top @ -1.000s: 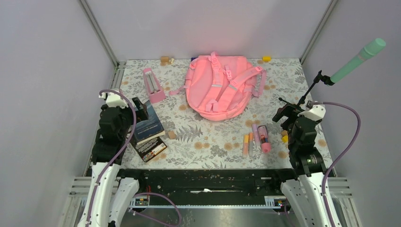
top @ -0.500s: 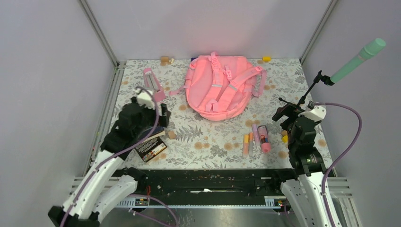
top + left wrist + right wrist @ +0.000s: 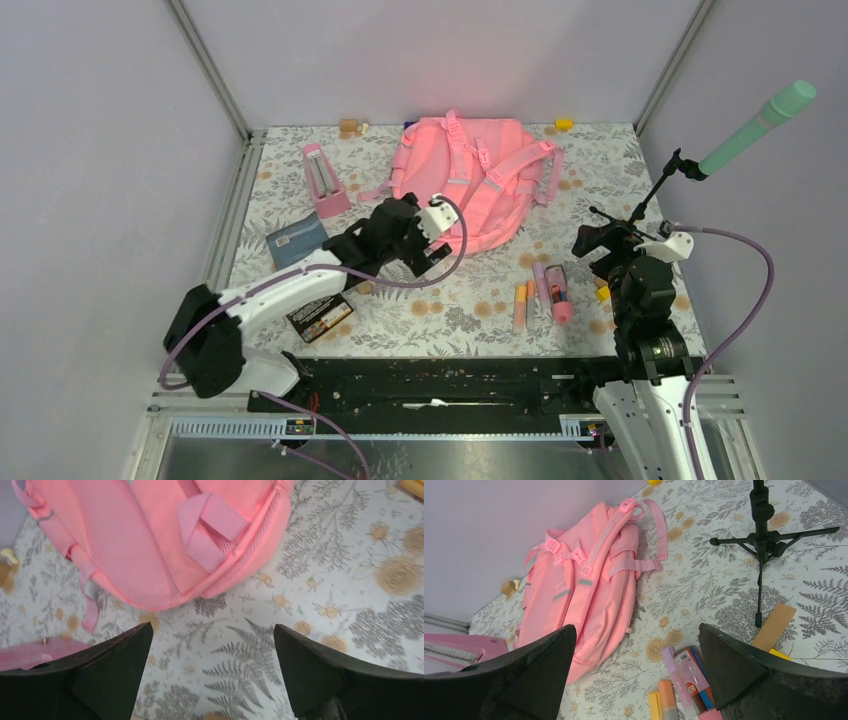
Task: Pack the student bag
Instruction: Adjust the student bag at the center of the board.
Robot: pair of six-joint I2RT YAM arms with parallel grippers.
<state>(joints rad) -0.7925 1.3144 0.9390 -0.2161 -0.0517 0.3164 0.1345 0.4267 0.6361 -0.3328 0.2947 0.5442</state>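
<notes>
The student bag [image 3: 465, 185] is a large pink backpack lying straps-up at the back middle of the floral table. My left gripper [image 3: 426, 250] has reached across to the bag's near left edge and hovers over the cloth just in front of it. In the left wrist view the bag [image 3: 150, 540] fills the top, and the left gripper [image 3: 212, 627] is open with only cloth between its fingers. My right gripper [image 3: 592, 240] stands at the right, open and empty. In the right wrist view it [image 3: 636, 627] looks at the bag [image 3: 584, 590] from a distance.
Highlighters [image 3: 523, 300] and a clear pen case [image 3: 558, 292] lie near the right arm. A blue book [image 3: 297, 240] and a black book [image 3: 320, 315] lie at the left. A pink triangular stand [image 3: 322, 180] is left of the bag, a green tube on a tripod [image 3: 640, 210] at the right. Small blocks [image 3: 348, 127] are scattered about.
My left arm has swung from above the books at the left edge across to the bag's near edge, uncovering the blue book. The right arm has hardly moved.
</notes>
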